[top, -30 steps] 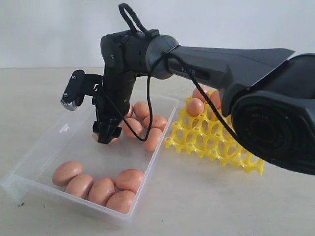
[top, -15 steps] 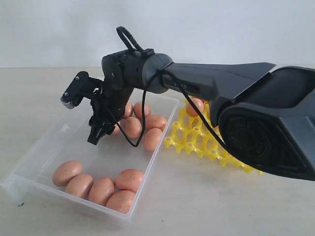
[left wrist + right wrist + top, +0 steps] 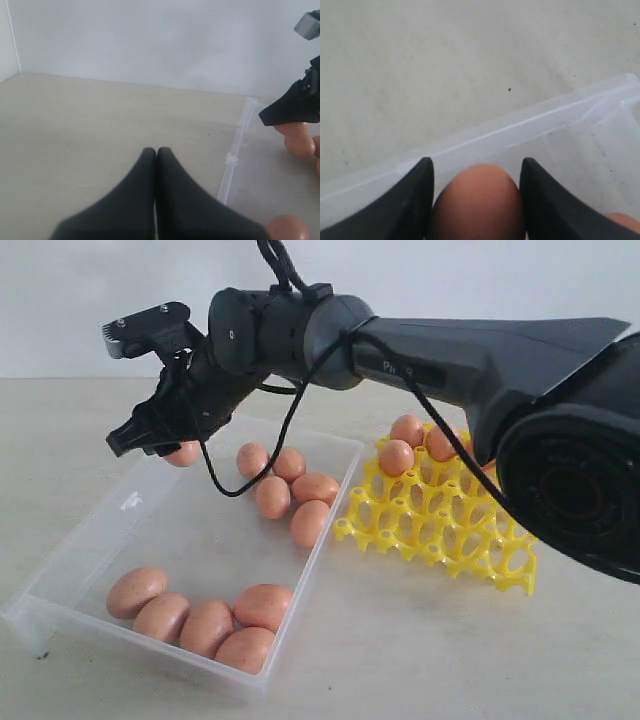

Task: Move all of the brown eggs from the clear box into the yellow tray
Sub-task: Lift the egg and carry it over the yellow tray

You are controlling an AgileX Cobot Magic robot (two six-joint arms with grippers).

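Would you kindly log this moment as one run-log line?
right pincer: shut on brown egg over clear box rim | left pincer: shut, empty | yellow tray: three eggs visible | box: ten eggs

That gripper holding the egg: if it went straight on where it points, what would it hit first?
Probably the wall of the clear box, or just past it the bare table; depth is unclear. The right gripper, holding a brown egg, points out toward that wall.

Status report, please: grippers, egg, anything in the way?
Right gripper shut on brown egg, held above clear box. Left gripper shut, empty. Nothing seen blocking way to yellow tray.
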